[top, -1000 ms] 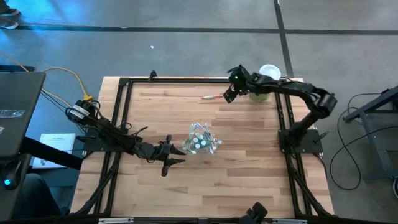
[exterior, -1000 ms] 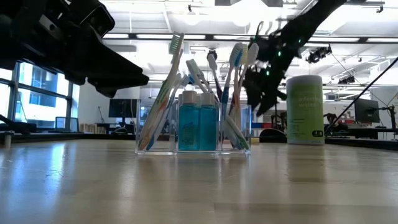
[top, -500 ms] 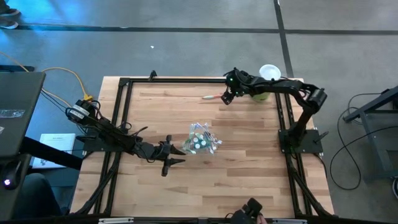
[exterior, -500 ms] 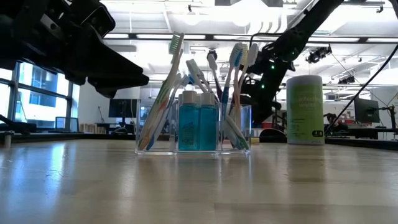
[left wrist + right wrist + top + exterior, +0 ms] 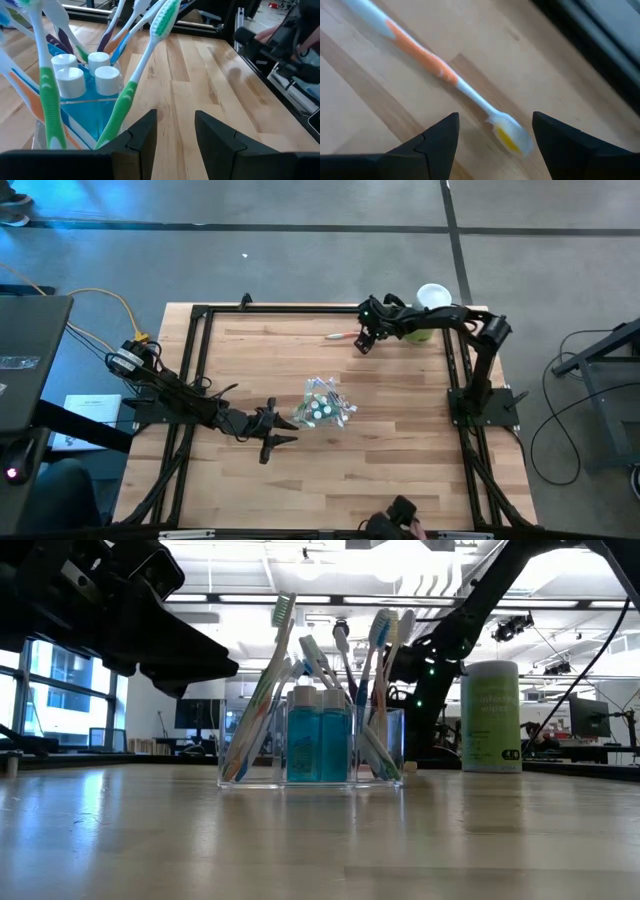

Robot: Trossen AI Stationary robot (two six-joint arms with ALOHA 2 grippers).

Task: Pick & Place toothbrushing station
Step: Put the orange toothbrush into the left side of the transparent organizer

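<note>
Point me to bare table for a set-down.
Free: the near strip of the table, and the stretch between the cup and the right rail. Crowded: the left gripper beside the cup; the far edge, with loose toothbrush, right gripper and canister.

Open bench point(image 5: 400, 450) fills the frame's lower right, while the clear cup point(image 5: 322, 408) blocks the centre and the green canister point(image 5: 420, 330) crowds the upper right.

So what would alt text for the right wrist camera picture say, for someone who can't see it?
An orange-and-white toothbrush lies flat on the wooden table, its yellow-bristled head between the open right gripper fingers hovering just above it.
</note>
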